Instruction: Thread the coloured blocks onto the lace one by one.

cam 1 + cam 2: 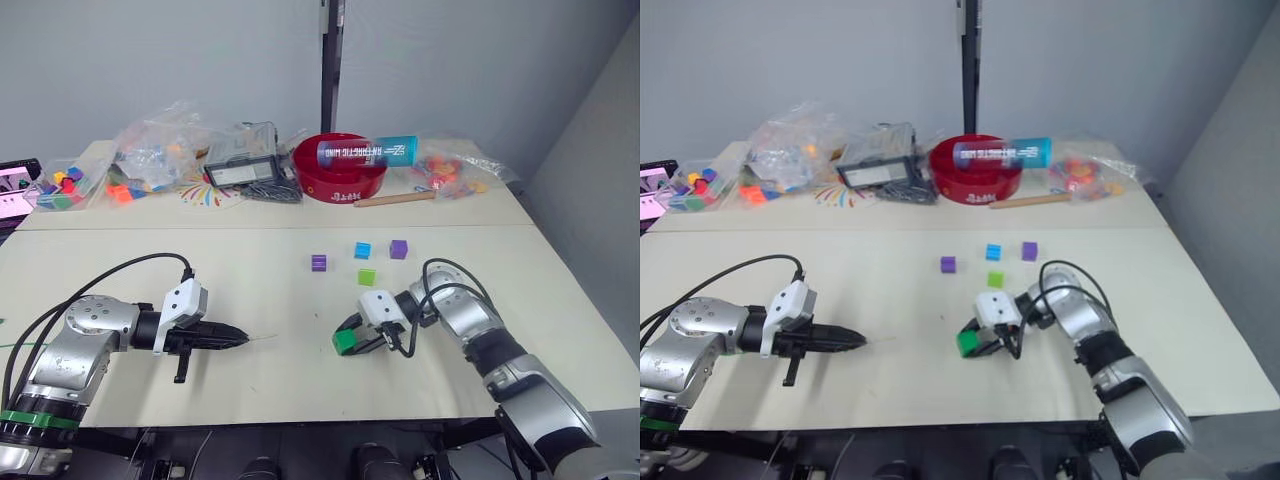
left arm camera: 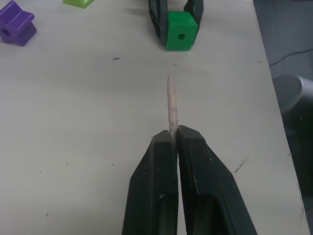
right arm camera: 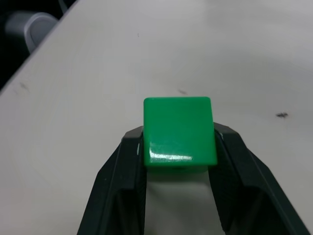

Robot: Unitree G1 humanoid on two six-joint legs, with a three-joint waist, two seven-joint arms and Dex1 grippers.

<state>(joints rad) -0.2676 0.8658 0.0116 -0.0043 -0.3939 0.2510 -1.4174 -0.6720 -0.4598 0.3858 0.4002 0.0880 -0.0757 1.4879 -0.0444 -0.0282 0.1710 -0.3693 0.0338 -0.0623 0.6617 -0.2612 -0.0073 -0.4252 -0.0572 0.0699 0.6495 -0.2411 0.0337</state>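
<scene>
pinching the pale stiff tip of the lace [image 2: 170,100], the left gripper [image 2: 175,134] has its fingers pressed together around it, the tip jutting forward toward the dark green block [image 2: 181,31]. that block sits clamped between the fingers of the right gripper [image 3: 179,144], its hole facing the lace tip with a clear gap of bare table [image 1: 250,290] between them. no block appears to be on the lace yet, so the threading looks to be at its very first bead: the tip must still reach and enter the hole.

beyond the dark green block, further from the robot, lie the light green block [image 1: 367,277], then the blue block [image 1: 362,250] with one purple block [image 1: 319,263] to its left and the other purple block [image 1: 398,249] to its right, all loose and waiting.

well past those, at the table's far edge, a red bowl [image 1: 338,177] carries a blue tube [image 1: 366,152], with bags of toy pieces [image 1: 150,150] off to its left. nothing lies between tip and hole.
</scene>
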